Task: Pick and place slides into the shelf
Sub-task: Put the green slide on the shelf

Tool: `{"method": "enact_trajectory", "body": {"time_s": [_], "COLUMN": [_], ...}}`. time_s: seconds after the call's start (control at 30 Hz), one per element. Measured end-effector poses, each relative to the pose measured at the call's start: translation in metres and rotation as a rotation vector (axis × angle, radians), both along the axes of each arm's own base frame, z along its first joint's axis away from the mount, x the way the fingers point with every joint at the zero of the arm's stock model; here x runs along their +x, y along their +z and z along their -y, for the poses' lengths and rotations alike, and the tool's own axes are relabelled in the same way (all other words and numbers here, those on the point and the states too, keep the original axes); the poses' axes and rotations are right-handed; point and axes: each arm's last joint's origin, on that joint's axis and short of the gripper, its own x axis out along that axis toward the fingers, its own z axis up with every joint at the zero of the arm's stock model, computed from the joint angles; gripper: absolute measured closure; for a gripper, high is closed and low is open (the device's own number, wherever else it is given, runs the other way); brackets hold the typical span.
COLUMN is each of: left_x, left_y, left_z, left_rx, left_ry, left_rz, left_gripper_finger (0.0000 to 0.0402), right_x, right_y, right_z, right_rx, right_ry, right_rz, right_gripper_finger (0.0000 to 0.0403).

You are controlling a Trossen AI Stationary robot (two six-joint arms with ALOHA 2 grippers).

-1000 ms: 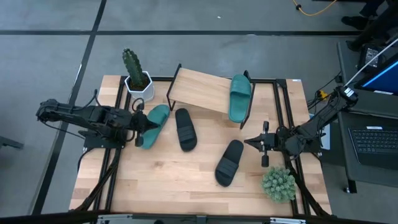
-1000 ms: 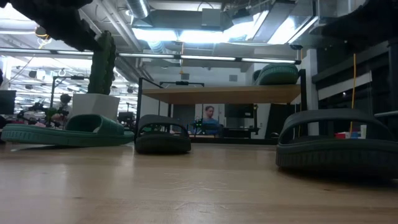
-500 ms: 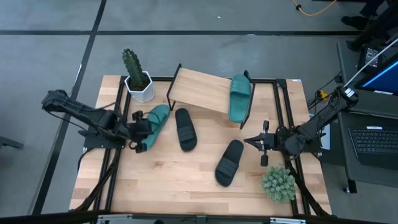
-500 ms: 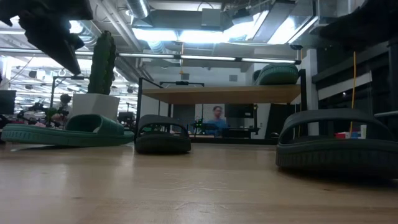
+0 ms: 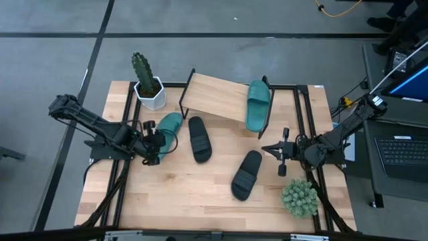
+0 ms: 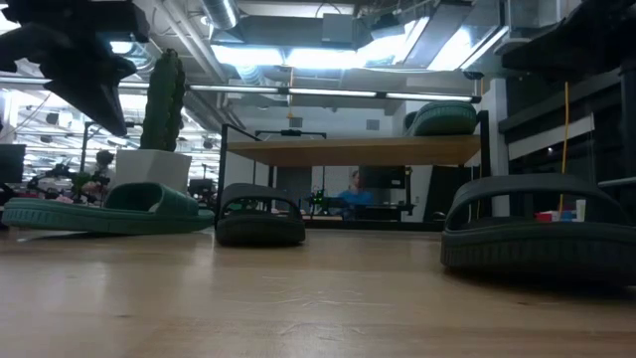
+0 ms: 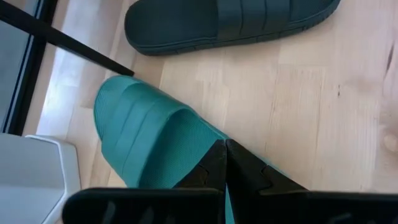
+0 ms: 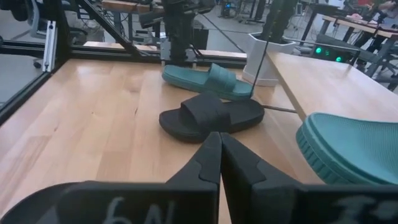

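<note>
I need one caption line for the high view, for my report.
Left gripper poised at a teal-green rubber slide on the table; its twin already rests on the slanted wooden shelf.

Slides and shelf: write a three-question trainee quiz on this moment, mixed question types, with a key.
1. True or false: one teal slide already lies on the shelf.
2. How many slides remain on the table?
3. Which gripper is over the teal slide beside the cactus pot? A) left gripper B) right gripper

Key: 1 true; 2 three; 3 A.
</note>
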Motion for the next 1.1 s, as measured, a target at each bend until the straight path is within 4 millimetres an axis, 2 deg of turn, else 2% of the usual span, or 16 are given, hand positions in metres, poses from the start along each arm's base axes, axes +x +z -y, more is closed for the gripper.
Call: {"method": "enact_trajectory", "body": {"time_s": [0.47, 0.6, 0.9, 1.1], "left_x": [0.0025, 0.0025, 0.0005, 0.0005], "left_y": [0.0007, 0.0008, -0.0018, -0.0072], "left_z": [-0.0009, -0.001, -0.0023, -0.0026], "left_rx": [0.054, 0.052, 0.073, 0.086], "left_ry": [0.031, 0.039, 0.051, 0.06], "left_rz": [0.045, 0.05, 0.036, 0.028], "left_gripper_finger": [0.0398, 0.0368, 0.0269, 0.0242], "right_x": [-0.0001, -0.0001, -0.0001, -0.0001], "right_y": [-0.0005, -0.0005, -0.0005, -0.0006], "right_z": [0.0, 0.0, 0.0, 0.0], "right_rx": [-0.001, 0.0, 0.025, 0.024], "right_ry": [0.001, 0.001, -0.002, -0.002], "right_rz": [-0.004, -0.004, 0.0, 0.0], "right_gripper_finger": [0.0392, 0.0392, 0.0392, 0.0392]}}
